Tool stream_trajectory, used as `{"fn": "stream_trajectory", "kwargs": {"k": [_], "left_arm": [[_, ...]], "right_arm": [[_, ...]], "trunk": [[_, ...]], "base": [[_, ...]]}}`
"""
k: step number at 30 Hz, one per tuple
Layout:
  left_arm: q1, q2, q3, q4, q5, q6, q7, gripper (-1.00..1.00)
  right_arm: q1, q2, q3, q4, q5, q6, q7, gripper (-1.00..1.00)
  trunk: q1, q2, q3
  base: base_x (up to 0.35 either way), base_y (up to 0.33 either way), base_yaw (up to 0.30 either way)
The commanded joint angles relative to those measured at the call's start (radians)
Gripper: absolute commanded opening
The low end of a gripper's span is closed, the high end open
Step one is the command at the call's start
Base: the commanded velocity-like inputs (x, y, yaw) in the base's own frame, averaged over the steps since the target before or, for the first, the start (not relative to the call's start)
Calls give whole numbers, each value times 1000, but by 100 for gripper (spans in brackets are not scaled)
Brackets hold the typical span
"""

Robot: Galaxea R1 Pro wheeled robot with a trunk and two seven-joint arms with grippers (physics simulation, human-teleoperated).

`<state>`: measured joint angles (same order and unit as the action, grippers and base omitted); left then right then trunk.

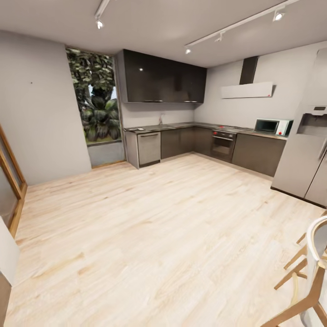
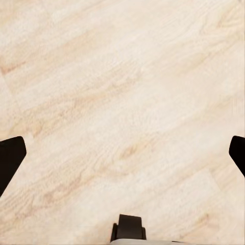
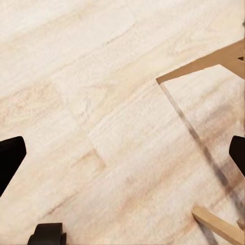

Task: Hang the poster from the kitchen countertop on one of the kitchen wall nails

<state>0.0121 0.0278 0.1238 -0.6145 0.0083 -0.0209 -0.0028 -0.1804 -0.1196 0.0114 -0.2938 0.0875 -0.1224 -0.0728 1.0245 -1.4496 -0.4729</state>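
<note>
The grey kitchen countertop (image 1: 190, 126) runs in an L along the far walls, with a tap (image 1: 160, 119) over its sink. A small flat dark shape (image 1: 134, 129) lies on its left end, too far off to tell whether it is the poster. A tiny dark dot, perhaps a nail (image 1: 32, 83), sits high on the left wall. My left gripper (image 2: 122, 158) hangs open over bare wood floor, its black fingertips (image 2: 10, 158) wide apart. My right gripper (image 3: 122, 158) is open too, above the floor beside wooden chair legs (image 3: 204, 64).
Wide light wood floor (image 1: 150, 227) lies between me and the cabinets. A fridge (image 1: 304, 154) stands at right, with a microwave (image 1: 272, 126) and oven (image 1: 223, 144) beyond it. A white chair (image 1: 313, 268) stands close at lower right. A wooden door frame (image 1: 11, 181) is at left.
</note>
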Motion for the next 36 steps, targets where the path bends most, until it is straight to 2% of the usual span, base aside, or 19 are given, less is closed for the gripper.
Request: {"fn": "stream_trajectory", "kwargs": {"k": [1, 36], "left_arm": [[0, 0, 0, -1, 1, -2, 0, 100], [0, 0, 0, -1, 1, -1, 0, 100]], "right_arm": [[-1, 0, 1, 1, 9, -2, -5, 100], [-1, 0, 1, 1, 9, -2, -5, 100]], "trunk": [[1, 0, -1], [1, 0, -1]], "base": [[274, 251, 0], [274, 251, 0]]}}
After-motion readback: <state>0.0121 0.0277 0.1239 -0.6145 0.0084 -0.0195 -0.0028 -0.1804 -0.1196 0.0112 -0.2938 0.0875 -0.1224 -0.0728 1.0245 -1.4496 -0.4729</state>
